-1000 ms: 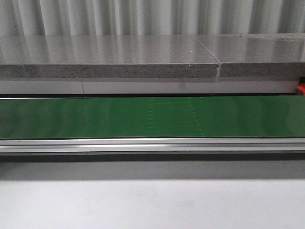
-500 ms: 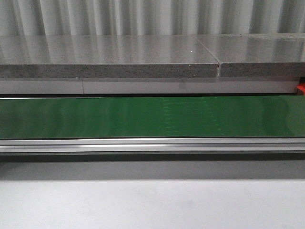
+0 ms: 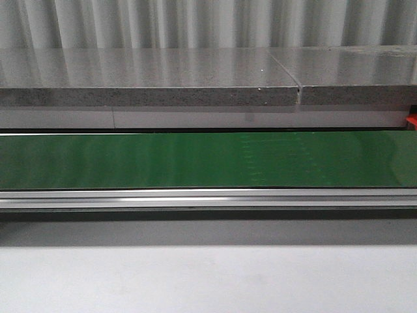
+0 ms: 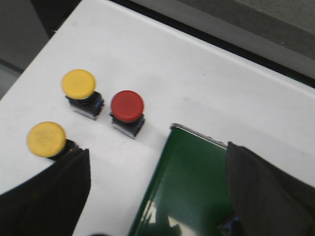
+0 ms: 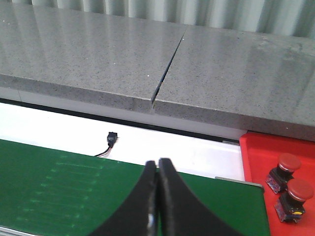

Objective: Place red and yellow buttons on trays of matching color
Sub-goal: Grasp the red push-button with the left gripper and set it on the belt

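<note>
In the left wrist view two yellow buttons (image 4: 78, 84) (image 4: 47, 139) and one red button (image 4: 127, 106) stand on the white table beside the end of the green belt (image 4: 192, 187). My left gripper (image 4: 157, 191) is open and empty above the belt's end, near the buttons. In the right wrist view my right gripper (image 5: 158, 167) is shut and empty over the green belt (image 5: 59, 187). A red tray (image 5: 266, 157) holds two red buttons (image 5: 288, 162) (image 5: 299, 191). No yellow tray is in view. Neither gripper shows in the front view.
The green conveyor belt (image 3: 208, 160) runs across the front view with a metal rail (image 3: 208, 197) before it and a grey stone ledge (image 3: 150, 78) behind. A red tray corner (image 3: 411, 121) shows at far right. A small black connector with wire (image 5: 112, 138) lies behind the belt.
The faint marks on the green belt have shifted to the right in the front view. Nothing else has visibly changed.
</note>
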`<state>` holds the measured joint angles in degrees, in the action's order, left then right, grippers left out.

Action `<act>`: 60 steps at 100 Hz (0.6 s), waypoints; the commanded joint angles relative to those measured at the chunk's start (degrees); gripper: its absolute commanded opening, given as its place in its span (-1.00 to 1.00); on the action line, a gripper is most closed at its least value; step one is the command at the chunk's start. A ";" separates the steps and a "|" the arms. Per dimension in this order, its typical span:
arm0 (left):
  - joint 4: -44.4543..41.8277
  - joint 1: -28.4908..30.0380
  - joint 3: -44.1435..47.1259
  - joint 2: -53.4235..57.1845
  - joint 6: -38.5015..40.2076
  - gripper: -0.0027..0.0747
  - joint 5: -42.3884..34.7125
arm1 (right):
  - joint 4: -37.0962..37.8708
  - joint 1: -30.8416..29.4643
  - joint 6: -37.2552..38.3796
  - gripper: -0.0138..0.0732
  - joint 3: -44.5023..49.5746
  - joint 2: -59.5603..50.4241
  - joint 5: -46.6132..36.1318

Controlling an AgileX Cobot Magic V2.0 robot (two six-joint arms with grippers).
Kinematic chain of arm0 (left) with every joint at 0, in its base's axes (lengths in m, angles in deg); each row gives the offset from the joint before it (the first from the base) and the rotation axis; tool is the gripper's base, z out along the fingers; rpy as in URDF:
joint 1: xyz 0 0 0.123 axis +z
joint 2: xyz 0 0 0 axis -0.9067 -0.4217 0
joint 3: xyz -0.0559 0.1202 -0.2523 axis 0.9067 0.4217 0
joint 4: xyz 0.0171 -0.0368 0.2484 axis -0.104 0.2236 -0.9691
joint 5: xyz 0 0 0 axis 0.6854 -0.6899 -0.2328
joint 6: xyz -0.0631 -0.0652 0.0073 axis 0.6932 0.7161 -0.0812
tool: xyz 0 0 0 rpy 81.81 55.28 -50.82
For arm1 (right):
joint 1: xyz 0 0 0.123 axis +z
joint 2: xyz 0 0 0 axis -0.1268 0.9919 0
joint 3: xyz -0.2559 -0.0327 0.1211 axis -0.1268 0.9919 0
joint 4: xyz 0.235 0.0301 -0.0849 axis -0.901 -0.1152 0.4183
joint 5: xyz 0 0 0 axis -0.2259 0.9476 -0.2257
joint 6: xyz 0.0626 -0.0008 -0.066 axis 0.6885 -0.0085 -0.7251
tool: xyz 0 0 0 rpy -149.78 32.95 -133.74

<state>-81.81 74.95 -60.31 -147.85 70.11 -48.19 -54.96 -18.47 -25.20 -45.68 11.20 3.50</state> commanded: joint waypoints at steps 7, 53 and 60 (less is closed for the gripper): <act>-0.42 5.26 -1.48 0.62 1.07 0.48 -2.83 | -1.71 -0.04 -0.41 -0.84 -1.51 0.03 -3.00; -0.31 11.73 -2.39 -13.81 1.07 0.48 -4.47 | -1.71 -0.04 -0.41 -0.84 -1.51 0.03 -3.00; -0.31 11.73 -3.24 -15.68 1.07 0.48 -4.36 | -1.71 -0.04 -0.41 -0.84 -1.51 0.03 -3.00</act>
<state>-81.85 86.27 -61.02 -163.73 70.66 -49.31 -54.96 -18.47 -25.20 -45.68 11.20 3.50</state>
